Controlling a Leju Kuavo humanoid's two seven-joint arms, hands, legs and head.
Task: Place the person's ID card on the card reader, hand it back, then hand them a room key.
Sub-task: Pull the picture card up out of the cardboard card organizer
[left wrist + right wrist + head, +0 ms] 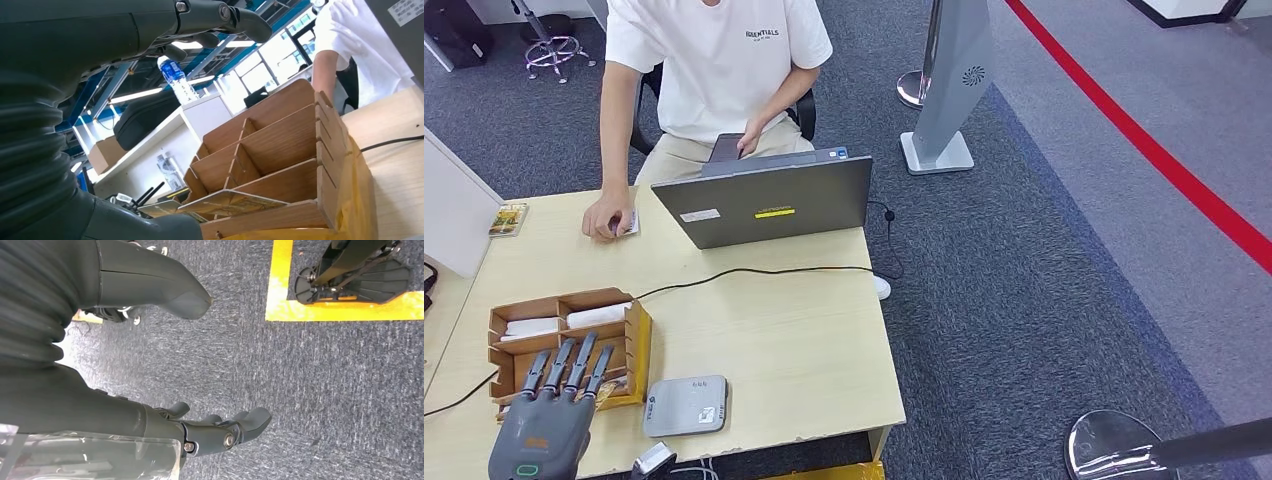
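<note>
Left hand [549,410] hovers over the wooden organizer [638,335], fingers spread, holding nothing; card reader [686,405] sits at its three o'clock; right hand [200,432] hangs open above carpet [325,390].

On the table [784,340], the wooden organiser [574,340] sits at nine o'clock from the card reader [686,405], just beside it, with the left hand [549,415] over the organiser's near compartments. The laptop [764,205] stands at twelve o'clock from the reader, well apart. A person's hand [609,218] rests on a card [629,224] at nine o'clock from the laptop.
</note>
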